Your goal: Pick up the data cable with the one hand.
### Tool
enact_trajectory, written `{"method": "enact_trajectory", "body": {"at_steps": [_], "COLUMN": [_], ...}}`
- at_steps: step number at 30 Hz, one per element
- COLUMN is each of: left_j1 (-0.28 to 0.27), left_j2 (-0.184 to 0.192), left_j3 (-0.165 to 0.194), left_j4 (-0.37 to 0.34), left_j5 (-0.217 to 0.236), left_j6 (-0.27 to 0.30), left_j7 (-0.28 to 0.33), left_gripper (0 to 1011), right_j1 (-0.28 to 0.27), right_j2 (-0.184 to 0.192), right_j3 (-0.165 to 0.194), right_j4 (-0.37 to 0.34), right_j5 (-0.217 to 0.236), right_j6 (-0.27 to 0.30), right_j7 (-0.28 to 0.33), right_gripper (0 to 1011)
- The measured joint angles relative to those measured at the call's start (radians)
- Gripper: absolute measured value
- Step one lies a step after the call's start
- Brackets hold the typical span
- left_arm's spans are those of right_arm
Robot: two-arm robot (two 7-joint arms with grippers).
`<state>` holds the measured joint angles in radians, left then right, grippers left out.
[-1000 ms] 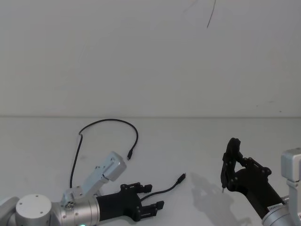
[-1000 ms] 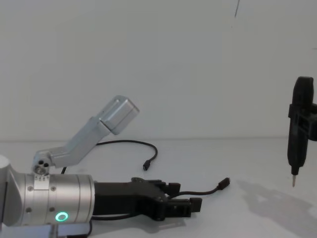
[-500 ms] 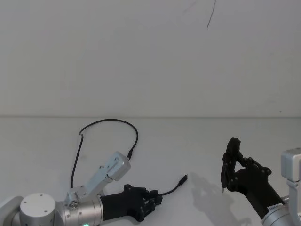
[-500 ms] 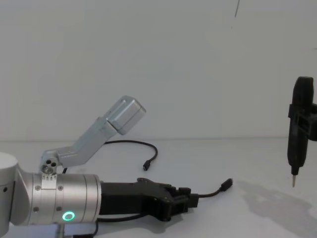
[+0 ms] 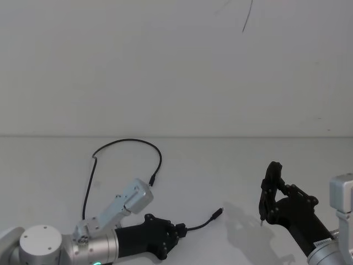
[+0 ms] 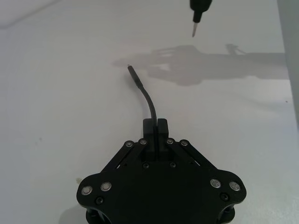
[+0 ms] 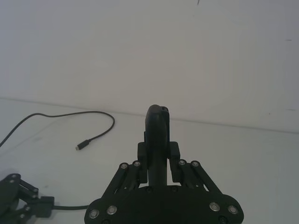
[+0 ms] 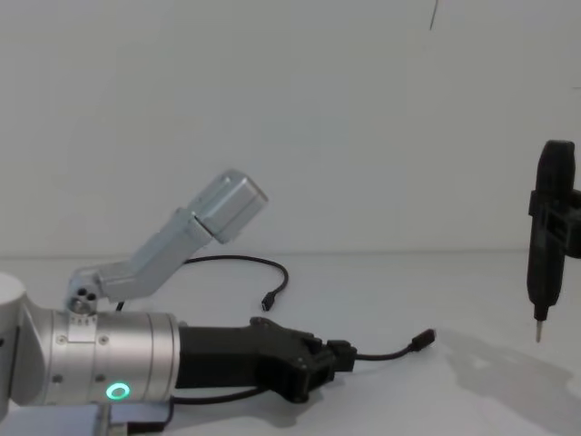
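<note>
left tool [image 5: 180, 229] at six o'clock, clamped on the cable [image 5: 128, 141] near one plug, the rest looping over the surface [image 5: 237, 165] toward eleven. grasp looks made; next, lift gently. right tool [image 7: 158, 150], four o'clock, grips a stick [image 8: 552, 236].

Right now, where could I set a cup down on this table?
The widest bare patch of table lies in the middle, between the loop of the data cable and the right pincer with its black stick tool. The far strip along the wall is bare too from the middle to the right. The near left is crowded: the left pincer is shut on the cable.
</note>
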<state>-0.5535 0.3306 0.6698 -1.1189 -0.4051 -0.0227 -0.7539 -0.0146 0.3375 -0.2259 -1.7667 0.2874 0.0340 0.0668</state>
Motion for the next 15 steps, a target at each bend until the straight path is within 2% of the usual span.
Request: {"method": "enact_trajectory", "body": {"at_steps": [4,8,11,15], "left_j1": [0.000,0.003,0.006,0.018], "left_j2": [0.021,0.061,0.077,0.118], "left_j3": [0.001,0.001,0.000,-0.006], "left_j4": [-0.029,-0.079,-0.101,-0.156], "left_j5": [0.012,0.021,0.022,0.024], "left_j6": [-0.021,-0.038,-0.041,-0.042], "left_j7": [-0.012,-0.034,-0.040,-0.046], "left_gripper": [43,43,43,43], "right_j1": [0.000,0.000,0.000,0.000], "right_j2": [0.000,0.000,0.000,0.000], "right_j3": [0.000,0.000,0.000,0.000], "right_j4": [0.000,0.000,0.000,0.000], "right_j5": [0.000,0.000,0.000,0.000], "right_j6": [0.000,0.000,0.000,0.000], "right_j7": [0.000,0.000,0.000,0.000], "right_gripper": [269,269,269,269]}}
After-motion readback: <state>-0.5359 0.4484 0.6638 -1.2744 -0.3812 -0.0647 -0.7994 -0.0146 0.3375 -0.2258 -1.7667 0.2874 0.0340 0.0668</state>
